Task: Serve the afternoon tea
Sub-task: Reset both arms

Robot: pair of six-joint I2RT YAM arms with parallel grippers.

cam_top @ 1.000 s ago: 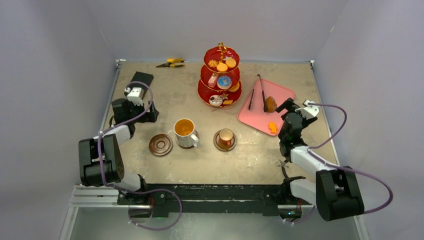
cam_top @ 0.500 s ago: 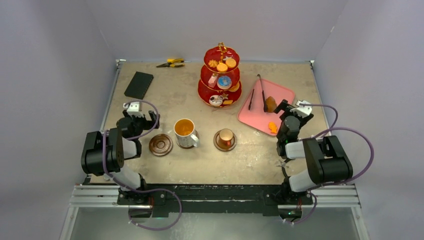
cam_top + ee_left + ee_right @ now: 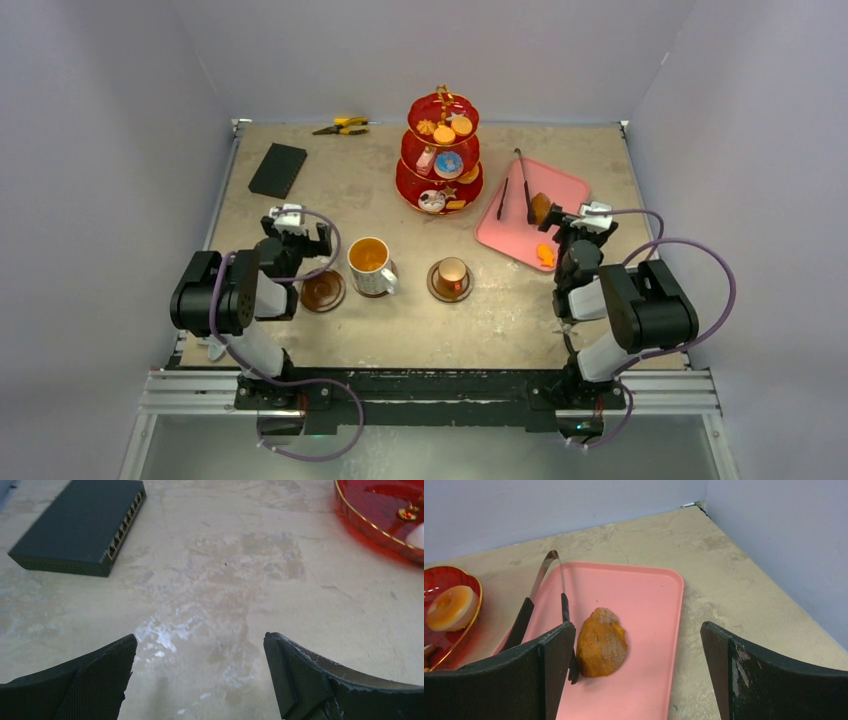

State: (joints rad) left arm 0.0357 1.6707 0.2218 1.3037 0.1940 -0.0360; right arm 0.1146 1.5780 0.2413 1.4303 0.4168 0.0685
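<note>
Left gripper: jaws spread wide, nothing between them, low over bare worktop. From the top view it sits just beside the empty saucer, left of the white mug. The mug holds amber tea and stands upright on a saucer. The copper cup is upright on its own saucer, right of the mug.

The red three-tier stand sits at the far centre, with biscuits and small pastries on all three tiers. The left wrist view catches its bottom tier at the upper right and a black network switch at the upper left.

Right gripper: jaws also spread, holding nothing, at the near edge of the pink tray. A sugared orange-brown pastry lies on the tray close to the left finger. Black tongs lie on the tray just left of the pastry. A small orange piece is on the tray's near corner. Yellow-handled pliers lie at the far edge, well apart from everything.
</note>
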